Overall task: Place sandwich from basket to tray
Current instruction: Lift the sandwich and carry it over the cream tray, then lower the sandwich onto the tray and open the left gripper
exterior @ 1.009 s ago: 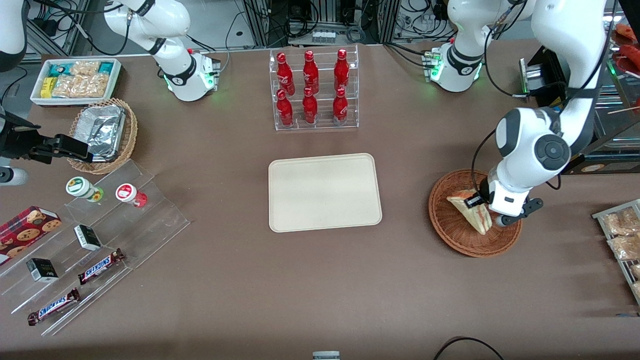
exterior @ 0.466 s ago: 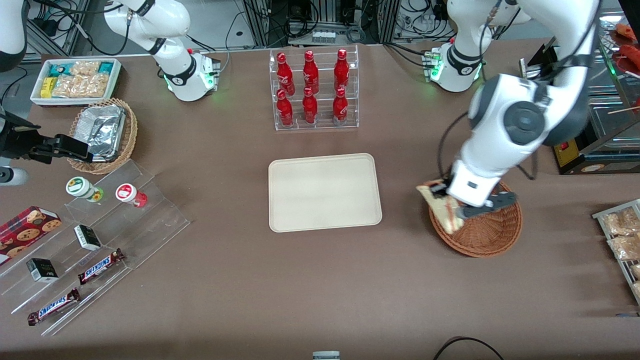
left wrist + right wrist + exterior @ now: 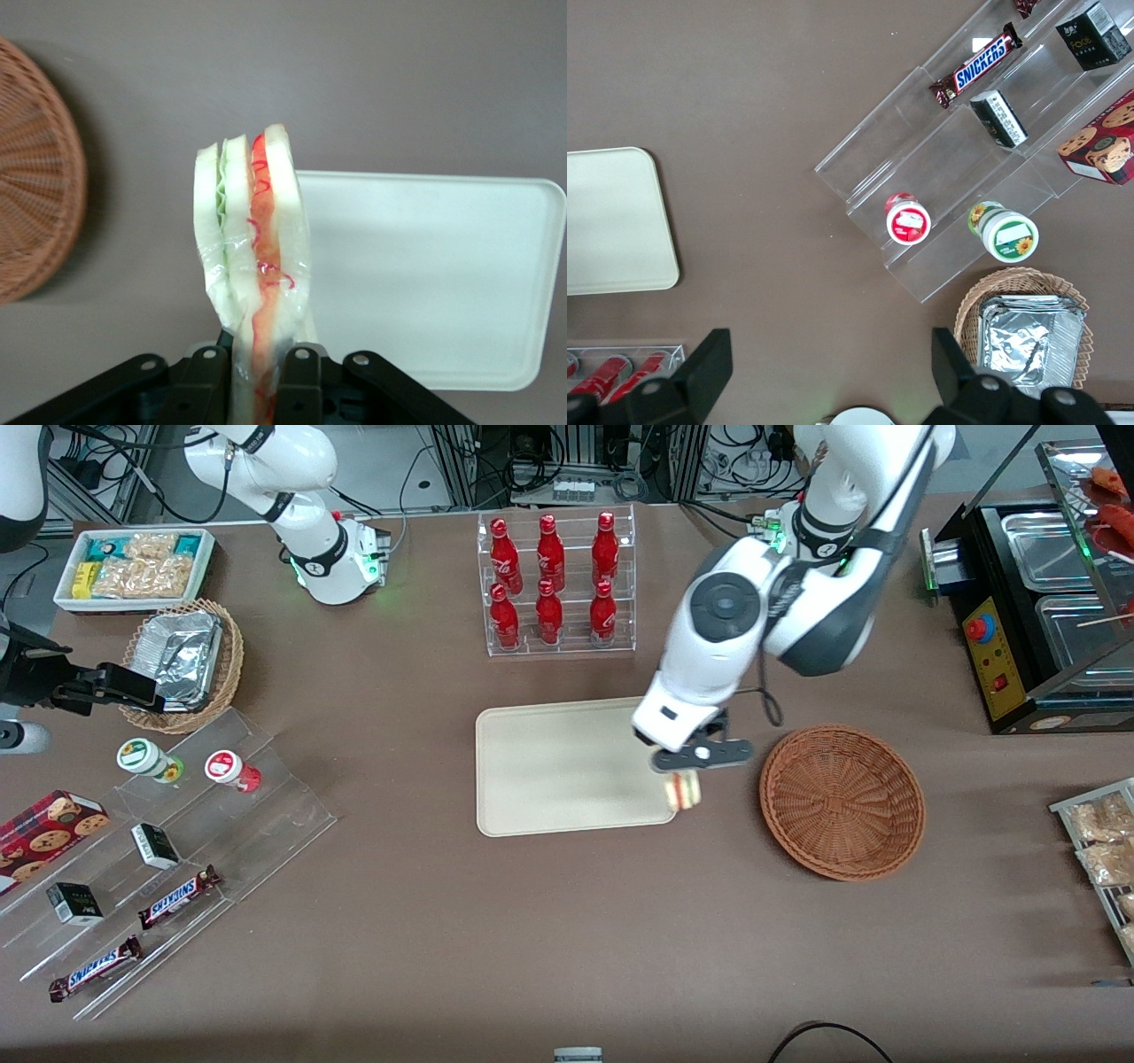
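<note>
The gripper [image 3: 255, 376] pinches the sandwich [image 3: 251, 266] above the worktop [image 3: 567, 921], just at the tray [image 3: 549, 771] edge, with the basket [image 3: 842, 802] beside it. Carrying is underway; it likely must travel over the tray's middle, lower, then release.

Front view: high, steep downward look over whole worktop [image 3: 532, 921], facing both arm bases. Left wrist view: close, straight down past own hand [image 3: 257, 381], sandwich [image 3: 252, 266] filling centre; tray [image 3: 425, 274] and basket [image 3: 35, 221] rim below, both also in front view. Right wrist view: higher, straight down; shares tray [image 3: 611, 221] corner with both other views, foil-filled wicker basket [image 3: 1023, 332] with front view.
</note>
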